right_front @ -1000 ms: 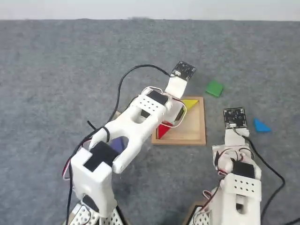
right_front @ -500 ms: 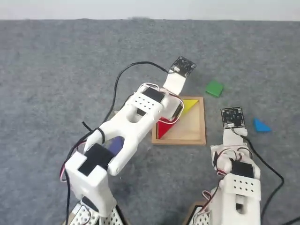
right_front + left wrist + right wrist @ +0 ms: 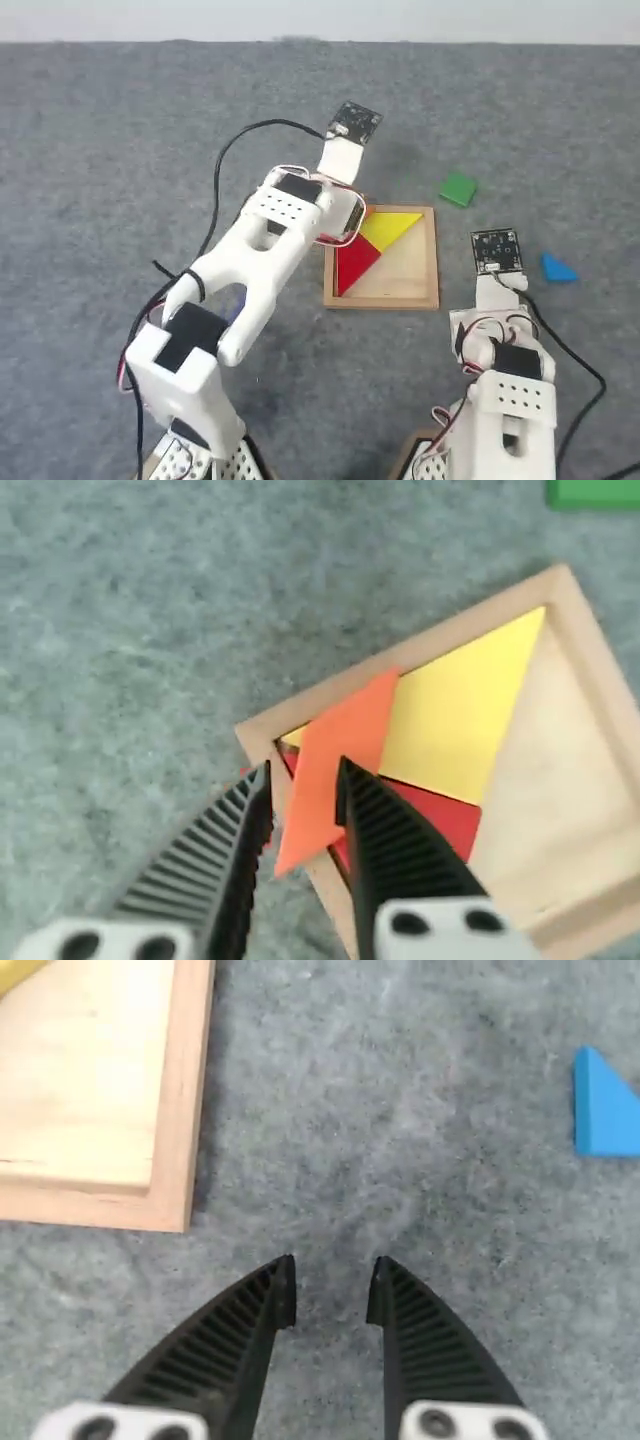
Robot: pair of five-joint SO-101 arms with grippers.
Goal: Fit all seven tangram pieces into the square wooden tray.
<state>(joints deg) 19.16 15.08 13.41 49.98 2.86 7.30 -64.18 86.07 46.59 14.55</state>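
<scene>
- The left gripper [image 3: 303, 780] pinches an orange piece [image 3: 345, 740] between its fingers. The piece hangs tilted over one corner of the square wooden tray [image 3: 590, 650].
- The orange piece crosses the rim there and overlaps the yellow triangle [image 3: 465, 715] and the red triangle [image 3: 445, 820], which both lie flat in the tray. Whether its low end touches the rim cannot be told.
- The step in hand looks like seating this orange piece, so the task is at an early stage, with only two pieces in the tray.
- To do it well, the arm should carry the piece off the occupied corner toward the bare wood on the open side of the tray.
- The wrist should turn until one edge of the piece runs along a triangle's free edge. The piece then needs levelling and lowering inside the rim before the fingers let go.
- Releasing it where it hangs now would likely leave it propped on the rim or on top of the triangles.
- The right gripper [image 3: 330, 1285] hovers over the grey carpet just beside the tray, with its fingers a little apart and nothing between them.
- A green piece [image 3: 458, 188] and a blue triangle [image 3: 557, 268] lie on the carpet outside the tray.
- No brand, label or writing can be read on the pieces, the tray or the arms.
</scene>
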